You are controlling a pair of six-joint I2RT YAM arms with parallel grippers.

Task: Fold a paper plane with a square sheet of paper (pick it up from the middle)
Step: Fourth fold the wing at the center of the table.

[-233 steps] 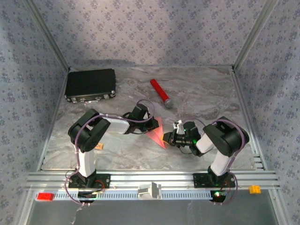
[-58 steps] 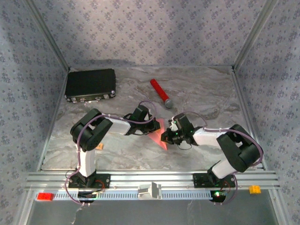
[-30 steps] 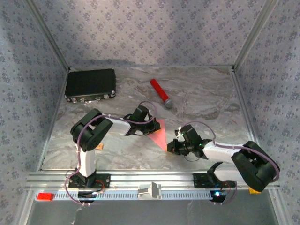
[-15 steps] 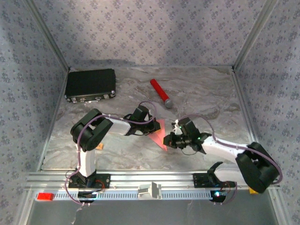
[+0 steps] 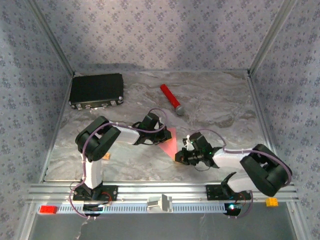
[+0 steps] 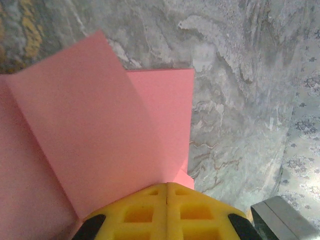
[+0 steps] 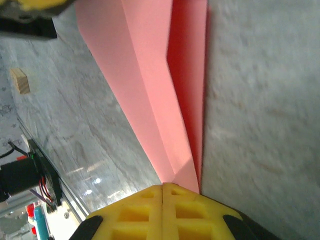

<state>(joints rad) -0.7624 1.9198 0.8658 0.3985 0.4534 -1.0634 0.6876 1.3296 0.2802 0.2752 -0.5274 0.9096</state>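
The square sheet of paper (image 5: 170,141), pink-red, lies on the marble table creased into a narrow triangle with its point toward the near edge. My left gripper (image 5: 161,136) is shut, its yellow tips (image 6: 166,184) resting on the paper (image 6: 100,125) at its left side, where one flap stands up from the fold. My right gripper (image 5: 179,156) is also shut, tips (image 7: 163,185) set on the near point of the paper (image 7: 150,90), beside the long crease. I see no paper pinched between either pair of jaws.
A black case (image 5: 96,90) sits at the back left. A red cylinder with a grey tip (image 5: 171,100) lies behind the paper. A small tan block (image 5: 105,156) (image 7: 20,81) rests by the left arm. An aluminium rail (image 5: 160,190) borders the near edge.
The right gripper slid along the paper's right edge toward me, to the near point. The left gripper and the paper stayed put.
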